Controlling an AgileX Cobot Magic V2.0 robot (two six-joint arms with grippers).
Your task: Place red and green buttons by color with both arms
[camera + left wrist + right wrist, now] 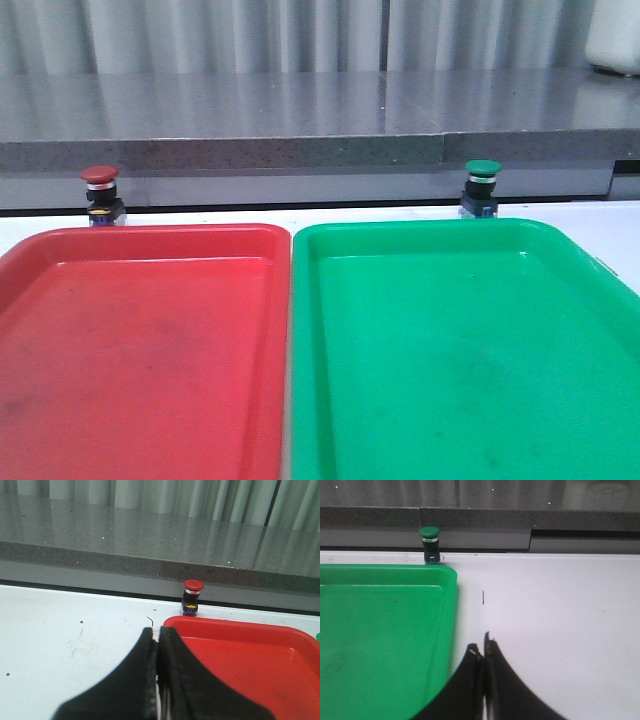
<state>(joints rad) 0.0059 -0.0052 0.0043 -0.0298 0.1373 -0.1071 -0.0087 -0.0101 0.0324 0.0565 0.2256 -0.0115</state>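
Dark red mushroom-cap push-button switch (99, 195), silver collar, black body: upright on the white table (610, 235), just beyond the far rim of the red plastic tray (140, 350), near its left corner; not in the tray. Green mushroom-cap push-button switch (482, 187), same build: upright just beyond the far rim of the green plastic tray (460, 350), right of centre; not in the tray. Trays: side by side, nothing in them. Left gripper (158, 672): black, fingers pressed together, grasping nothing, near the red tray's corner, well short of the red switch. Right gripper (483, 680): black, likewise clenched on nothing, beside the green tray's edge. Step, by judgement: opening approach, neither switch picked; next move calls for each gripper to part its fingers, advance, and straddle its switch.
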